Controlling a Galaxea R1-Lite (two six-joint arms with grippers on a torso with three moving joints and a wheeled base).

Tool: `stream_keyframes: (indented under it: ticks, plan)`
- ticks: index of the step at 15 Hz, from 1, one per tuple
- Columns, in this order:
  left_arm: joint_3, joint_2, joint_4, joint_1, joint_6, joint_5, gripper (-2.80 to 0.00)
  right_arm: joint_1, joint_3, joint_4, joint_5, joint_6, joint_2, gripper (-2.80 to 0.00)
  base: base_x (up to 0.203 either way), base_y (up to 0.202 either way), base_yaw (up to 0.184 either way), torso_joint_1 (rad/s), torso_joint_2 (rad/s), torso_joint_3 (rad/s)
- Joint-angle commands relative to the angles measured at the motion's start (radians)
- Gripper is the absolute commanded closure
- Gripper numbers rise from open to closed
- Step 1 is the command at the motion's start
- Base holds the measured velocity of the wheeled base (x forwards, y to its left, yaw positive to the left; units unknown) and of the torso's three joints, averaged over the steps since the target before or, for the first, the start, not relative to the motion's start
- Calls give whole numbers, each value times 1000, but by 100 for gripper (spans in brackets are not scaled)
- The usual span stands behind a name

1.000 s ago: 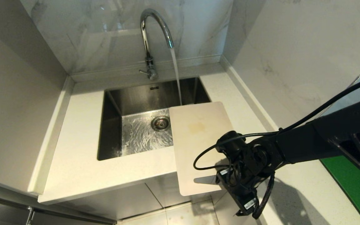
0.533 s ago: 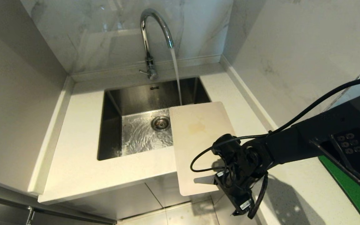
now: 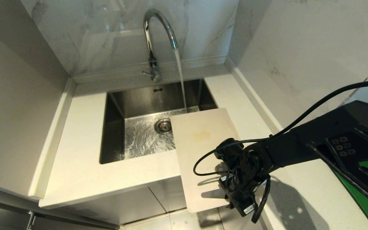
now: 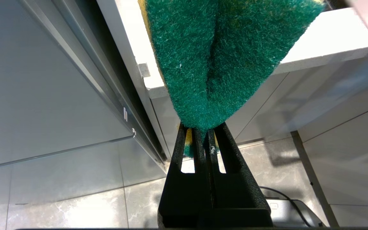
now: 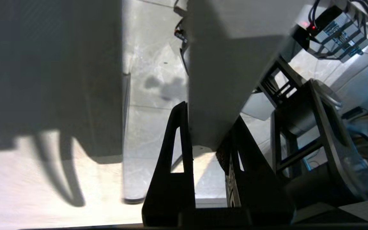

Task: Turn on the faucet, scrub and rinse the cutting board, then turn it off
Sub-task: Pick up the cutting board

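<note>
Chrome shines on the faucet [image 3: 157, 38], which stands at 12 o'clock behind the sink [image 3: 113, 108], and water already runs from its spout into the basin, so the first step looks done. The cutting board [image 3: 200, 150] lies at about 4 o'clock from the drain [image 3: 164, 125]: its far end reaches over the right part of the sink, close beside the stream but not under it, and its near end with the gripper's shadow on it sticks out past the front edge of the counter [image 3: 75, 179]. A faint yellow stain is on its face, so I judge the scrubbing not yet begun.

The right gripper [image 3: 232, 196] is at this near end, at 5 o'clock in the head view. In its wrist view the two fingers [image 5: 184, 140] stand on either side of the board's edge and appear clamped on it.

The left gripper [image 4: 204, 135] is outside the head view, raised in front of the counter. Its fingers are pressed together on a green scrubbing sponge [image 4: 222, 57].

Left to do, as I judge: bring the board under the water, scrub, rinse, and close the faucet.
</note>
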Motion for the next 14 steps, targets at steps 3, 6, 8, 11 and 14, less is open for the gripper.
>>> stream_keyframes:
  ticks: [3,6,8,11,14]
  plan:
    - [0,1,1,0,0,0,0,1,-2,-7,-1,5,-1,0,0,0,0,0,0,0]
    - [0,1,1,0,0,0,0,1,-2,-2,-7,5,-29,0,0,0,0,0,0,0]
    - [0,1,1,0,0,0,0,0,-1,4,-9,2,-71,0,0,0,0,0,0,0]
    - [0,1,1,0,0,0,0,0,-2,27,-21,-8,-187,0,0,0,0,0,0,0]
    - [0,1,1,0,0,0,0,0,-26,113,-28,-34,-334,0,0,0,0,0,0,0]
